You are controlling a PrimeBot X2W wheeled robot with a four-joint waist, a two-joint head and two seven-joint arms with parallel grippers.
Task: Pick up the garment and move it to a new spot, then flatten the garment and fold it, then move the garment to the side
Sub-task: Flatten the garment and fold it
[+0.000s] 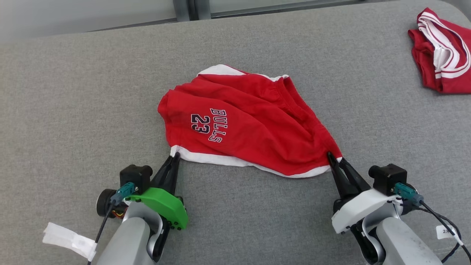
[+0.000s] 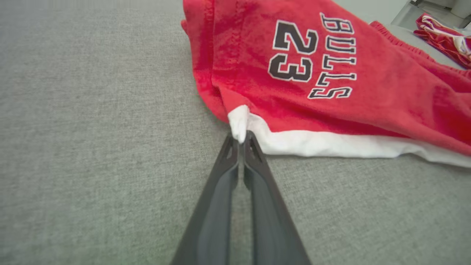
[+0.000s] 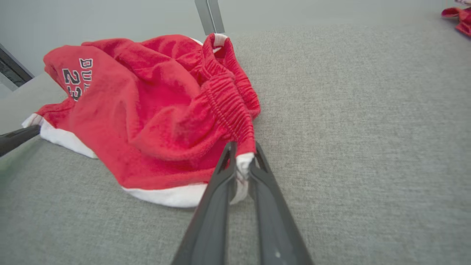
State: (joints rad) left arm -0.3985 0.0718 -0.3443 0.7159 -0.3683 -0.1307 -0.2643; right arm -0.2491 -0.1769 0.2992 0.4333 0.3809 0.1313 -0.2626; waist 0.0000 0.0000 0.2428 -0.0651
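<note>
Left gripper [image 1: 174, 155], head view: at the lower left, with a green bracket [image 1: 162, 206] behind its fingers. The fingers are pressed together on the near-left corner of the red shorts [image 1: 250, 129].
Right gripper [image 1: 334, 159], head view: at the lower right, behind a white bracket [image 1: 362, 208]. The fingers are pinched on the near-right corner of the red shorts.
Red shorts, head view: they lie rumpled in the middle of the grey padded surface [image 1: 73, 92], stretched between the two grippers. The white band [image 1: 228, 160] runs along the near edge, and the lettering "BULLS 23" [image 1: 209, 125] faces up on the left half.
Second red garment [image 1: 441, 55], head view: bunched at the far right of the grey padded surface, well apart from the red shorts.
White tag [image 1: 70, 239], head view: beside the left forearm at the bottom left.
Left gripper, left wrist view: the two dark fingers meet at their tips, nipping the folded white corner of the band. The corner sits low against the surface.
Red shorts, left wrist view: they spread up and to the right of the fingertips, with the lettering in plain sight.
Right gripper, right wrist view: the fingertips are closed on a white corner where the gathered waistband [image 3: 224, 103] ends, with cloth showing between them.
Red shorts, right wrist view: they are heaped to the left of the fingers. A dark fingertip of the left gripper touches the far white corner at the left edge.
</note>
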